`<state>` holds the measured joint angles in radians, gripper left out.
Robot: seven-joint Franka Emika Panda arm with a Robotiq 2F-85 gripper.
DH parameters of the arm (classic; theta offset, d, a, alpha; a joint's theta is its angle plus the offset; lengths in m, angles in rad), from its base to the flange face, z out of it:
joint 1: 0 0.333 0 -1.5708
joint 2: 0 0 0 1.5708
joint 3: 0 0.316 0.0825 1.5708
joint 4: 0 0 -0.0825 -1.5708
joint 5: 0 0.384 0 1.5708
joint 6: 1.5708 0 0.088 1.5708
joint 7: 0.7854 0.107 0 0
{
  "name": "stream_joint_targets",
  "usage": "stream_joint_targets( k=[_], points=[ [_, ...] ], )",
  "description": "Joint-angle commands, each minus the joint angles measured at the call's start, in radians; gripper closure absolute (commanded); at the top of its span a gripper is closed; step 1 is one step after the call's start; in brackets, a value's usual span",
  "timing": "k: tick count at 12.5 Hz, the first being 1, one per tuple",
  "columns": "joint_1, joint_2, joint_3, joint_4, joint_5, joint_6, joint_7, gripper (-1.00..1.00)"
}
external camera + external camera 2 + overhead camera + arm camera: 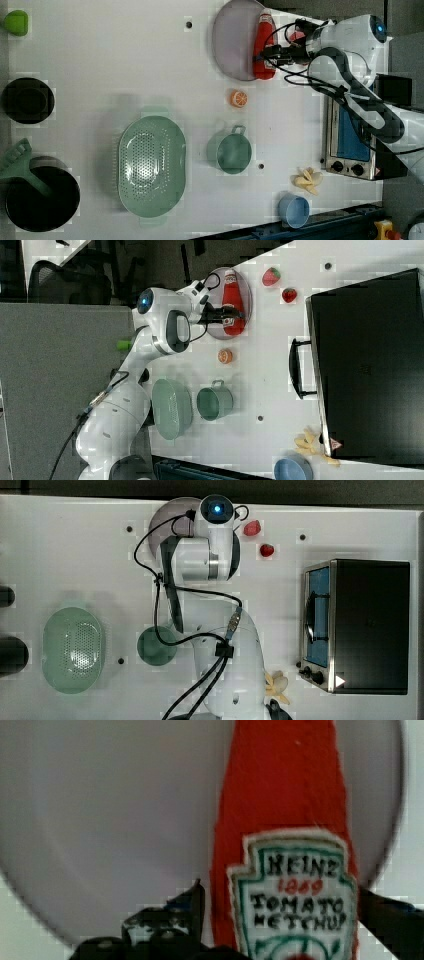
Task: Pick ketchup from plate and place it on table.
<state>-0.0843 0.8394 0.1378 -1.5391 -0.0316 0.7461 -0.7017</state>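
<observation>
the ketchup is a red bottle lying flat on the pale plate, upper middle of the right view. the gripper sits over its label end with jaws spread wide — one finger either side, not pinching it yet.

Robotics lab bench: white table with dark mounting dots, arm bolted on it, toy kitchen props—perforated basket, toaster oven, strawberries—office chair beyond.
</observation>
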Motion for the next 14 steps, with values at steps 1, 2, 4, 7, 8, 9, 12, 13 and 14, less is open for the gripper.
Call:
stream_joint_targets(
  k=[1,2,4,7,8,9,12,13,14],
  points=[
    [0.006,0.021,0.004,0.041,-0.036,0.077,-0.048,-1.00],
    [0.008,0.031,0.002,0.042,-0.040,0.089,-0.049,-1.00],
    [0.012,0.044,0.006,0.050,-0.040,0.114,-0.049,-1.00],
    [0.014,0.047,-0.004,0.051,-0.040,0.109,-0.048,-0.68],
    [0.014,0.047,-0.004,0.053,-0.040,0.112,-0.048,-0.42],
    [0.015,0.046,-0.003,0.054,-0.040,0.112,-0.048,-0.20],
    [0.015,0.029,0.001,0.059,-0.035,0.110,-0.032,-0.19],
    [0.015,0.011,0.004,0.064,-0.031,0.109,-0.014,-0.19],
    [0.015,-0.014,0.008,0.071,-0.031,0.106,-0.001,-0.19]
  ],
)
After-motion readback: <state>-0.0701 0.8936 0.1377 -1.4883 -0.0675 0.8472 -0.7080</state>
